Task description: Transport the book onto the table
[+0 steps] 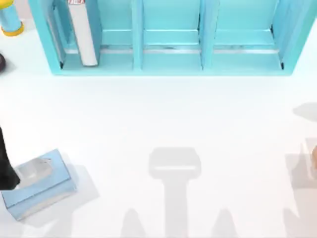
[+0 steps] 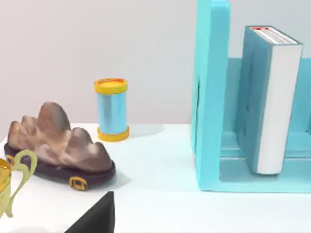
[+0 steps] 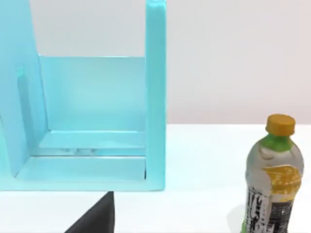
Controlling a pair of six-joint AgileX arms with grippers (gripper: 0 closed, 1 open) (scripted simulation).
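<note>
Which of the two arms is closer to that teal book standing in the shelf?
Left, I judge. The book stands in the shelf's leftmost compartment. The left arm sits at the table's left edge beside the tissue box; the right wrist view faces the shelf's right end.

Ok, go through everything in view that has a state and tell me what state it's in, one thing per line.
Book: upright in the shelf's left compartment, not yet on the table.
Shelf: standing, middle and right compartments bare.
Tissue box: flat on the table's left side, tissue poking from the slot.
Bottle: upright, capped.
Can: upright, lid on.
Rock ornament: sitting on its dark base.
</note>
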